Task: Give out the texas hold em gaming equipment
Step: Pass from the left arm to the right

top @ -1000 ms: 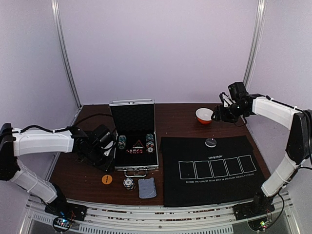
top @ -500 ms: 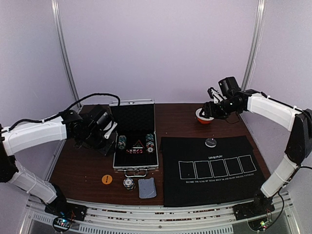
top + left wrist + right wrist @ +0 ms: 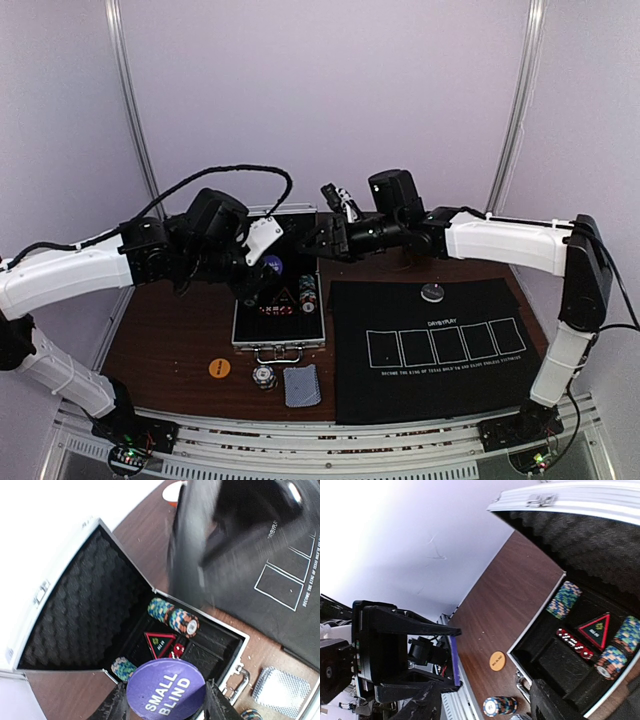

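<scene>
1. Big move here! Both arms have swung in over the silver case (image 3: 278,325). A second ago the left arm sat low beside the case's left wall and the right arm hung over the bowl (image 3: 172,492) at the far right.
2. The left gripper (image 3: 166,700) is up now, clamped on the purple SMALL BLIND disc (image 3: 166,687) and holding it in the air above the case. We judge that piece is lifted out and waiting for a place.
3. The right gripper (image 3: 484,702) has its fingers apart with nothing between them (a handover or a fresh pick, we reckon).
4. In the case, lid up, we see rows of striped chips (image 3: 172,616), a red-edged triangle (image 3: 160,644) and red dice (image 3: 575,644).
5. Only a sliver of the bowl shows, so we cannot tell its contents.
6. Already out near the case are the orange disc (image 3: 219,368), a chip stack (image 3: 263,376) and the cards (image 3: 302,385). The dark disc (image 3: 432,292) lies on the black mat (image 3: 430,390).
</scene>
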